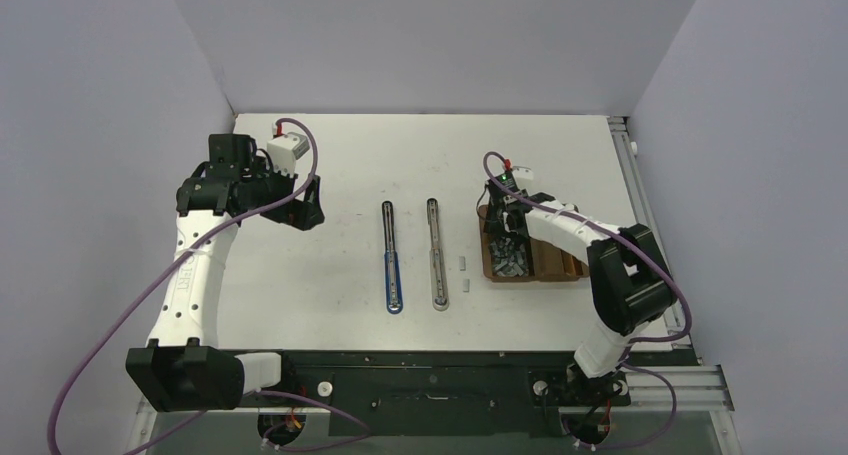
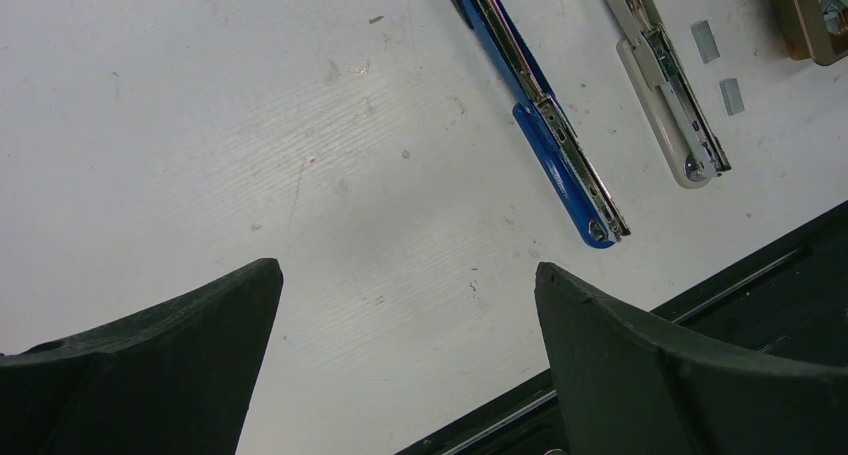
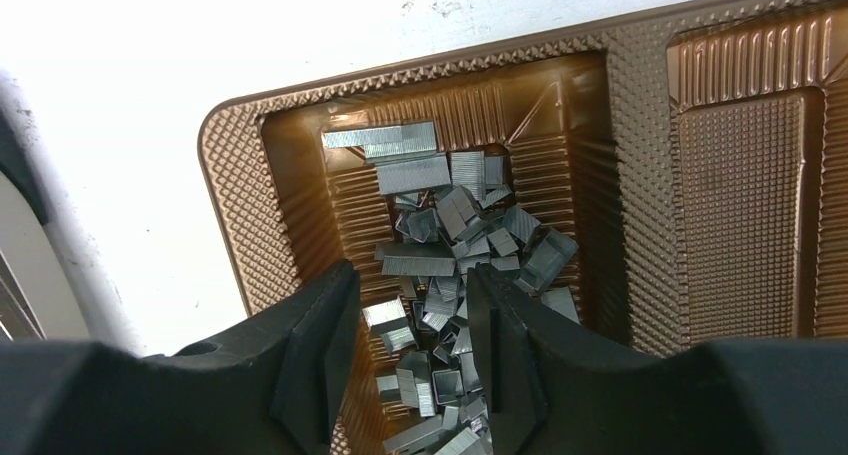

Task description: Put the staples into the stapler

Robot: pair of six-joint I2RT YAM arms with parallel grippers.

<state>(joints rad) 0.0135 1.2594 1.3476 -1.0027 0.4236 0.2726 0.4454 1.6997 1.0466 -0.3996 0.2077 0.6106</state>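
Observation:
The staples [image 3: 450, 225] are a loose pile of short silver-grey strips in the left compartment of a brown tray [image 3: 225, 175]. My right gripper [image 3: 410, 275] is open, its jaws lowered over the pile with several strips between them, none clamped. In the top view it hangs over the tray's far end [image 1: 508, 220]. Two staplers lie opened flat mid-table: a blue one [image 1: 392, 265] and a white one [image 1: 438, 260]. My left gripper [image 1: 300, 207] is open and empty, well to their left, above bare table [image 2: 408, 275].
Two loose staple strips [image 1: 464, 273] lie between the white stapler and the tray [image 1: 560, 275]; they also show in the left wrist view [image 2: 705, 40]. The tray's right compartments hold nothing. The black base rail [image 1: 430, 365] runs along the near edge.

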